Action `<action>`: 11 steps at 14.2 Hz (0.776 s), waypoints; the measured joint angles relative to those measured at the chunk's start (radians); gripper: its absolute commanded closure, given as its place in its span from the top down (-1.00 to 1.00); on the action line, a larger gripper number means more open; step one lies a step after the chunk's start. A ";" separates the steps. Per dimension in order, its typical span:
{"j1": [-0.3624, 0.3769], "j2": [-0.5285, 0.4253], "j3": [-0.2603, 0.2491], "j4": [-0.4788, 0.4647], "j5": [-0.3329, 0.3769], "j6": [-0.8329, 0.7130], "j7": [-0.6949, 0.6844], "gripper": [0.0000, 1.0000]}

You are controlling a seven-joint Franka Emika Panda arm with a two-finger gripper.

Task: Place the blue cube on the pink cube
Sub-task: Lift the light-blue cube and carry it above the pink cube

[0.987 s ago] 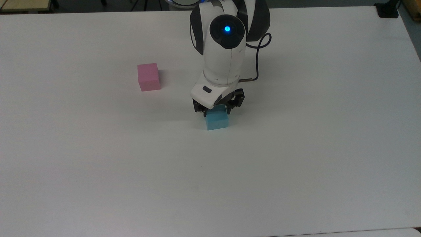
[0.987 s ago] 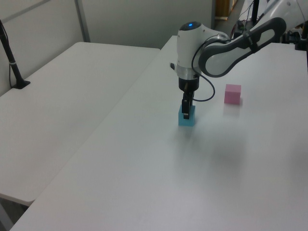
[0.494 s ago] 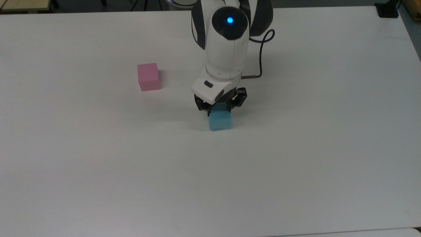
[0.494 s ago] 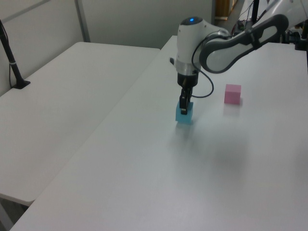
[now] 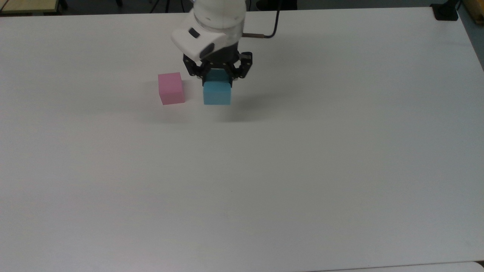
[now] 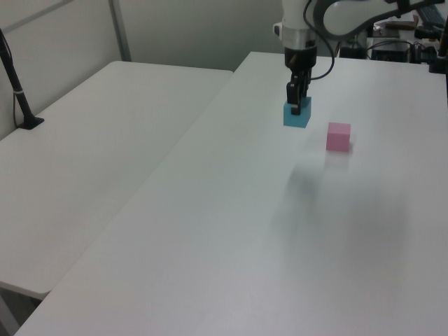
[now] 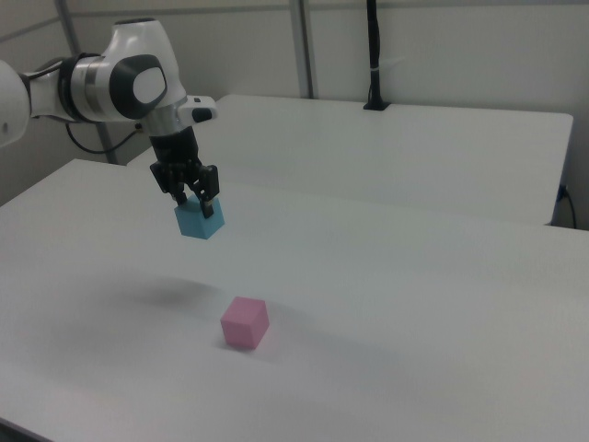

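Note:
The blue cube (image 5: pixel 217 93) (image 6: pixel 297 113) (image 7: pixel 201 219) hangs in the air, held from above by my gripper (image 5: pixel 217 80) (image 6: pixel 296 105) (image 7: pixel 196 204), which is shut on it. In the right view the blue cube is well above the table, with its shadow on the surface below. The pink cube (image 5: pixel 171 88) (image 6: pixel 338 136) (image 7: pixel 245 322) rests on the white table (image 5: pixel 264 170). In the top view the blue cube appears just right of the pink cube. In the left view it sits up and left of the pink cube.
A second white table (image 6: pixel 91 140) adjoins the work table on the left view's left. A black post (image 6: pixel 17 91) stands on it; the same post (image 7: pixel 373 55) appears at the back in the right view. A black mount (image 5: pixel 445 10) sits at the top view's upper right corner.
My gripper has lifted the blue cube off the table and carried it up and to the left in the top view, close beside the pink cube. The pink cube has not moved.

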 measured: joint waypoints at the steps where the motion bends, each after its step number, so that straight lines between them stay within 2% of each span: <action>1: -0.011 -0.010 -0.001 -0.002 0.000 -0.003 0.000 0.01; 5: -0.065 -0.061 -0.002 -0.003 0.007 -0.016 -0.031 -0.01; 8: -0.109 -0.116 -0.003 0.000 0.034 -0.132 -0.211 -0.01; 11: -0.135 -0.157 -0.004 -0.005 0.042 -0.181 -0.286 -0.01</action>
